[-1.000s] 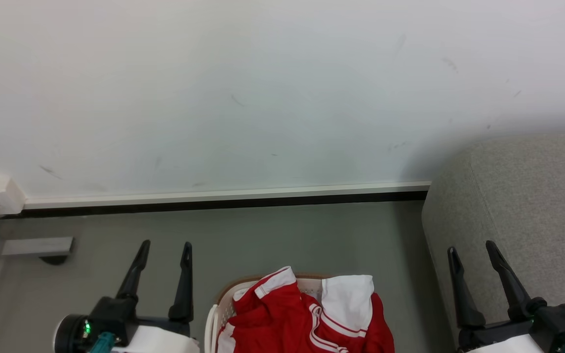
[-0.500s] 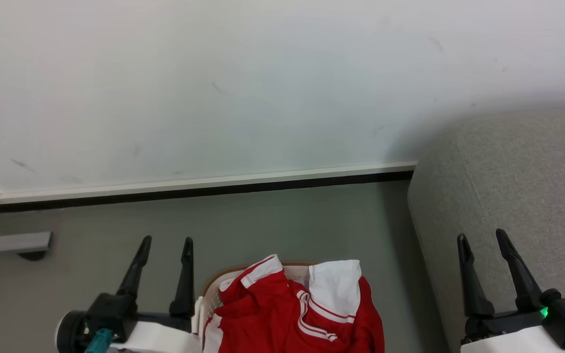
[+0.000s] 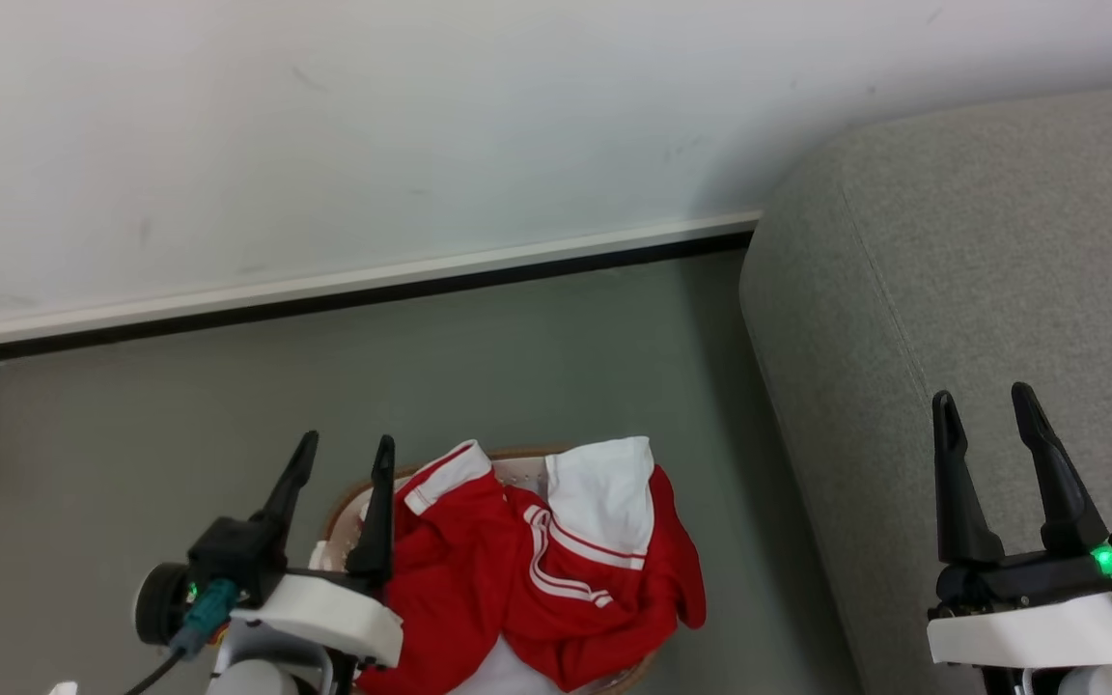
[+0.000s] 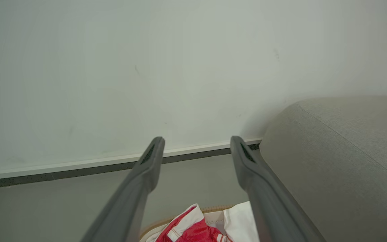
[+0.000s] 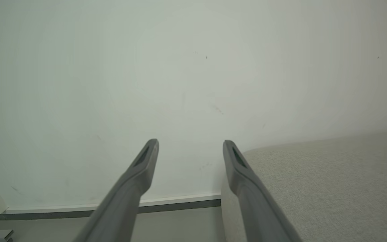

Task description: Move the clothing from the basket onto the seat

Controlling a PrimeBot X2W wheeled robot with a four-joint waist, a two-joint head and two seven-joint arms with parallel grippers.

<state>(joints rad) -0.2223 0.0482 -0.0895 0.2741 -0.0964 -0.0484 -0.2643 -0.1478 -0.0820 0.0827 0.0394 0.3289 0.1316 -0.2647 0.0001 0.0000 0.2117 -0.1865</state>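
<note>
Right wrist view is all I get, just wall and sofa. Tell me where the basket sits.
Observer: The basket stands on the floor, to the left of the sofa.
Operator: Report what's in it.
Observer: Red and white clothing is heaped in it, spilling over its right side.
Operator: Give me the left gripper.
Observer: The left gripper is open and holds nothing; in the head view it overlaps the basket's left edge.
</note>
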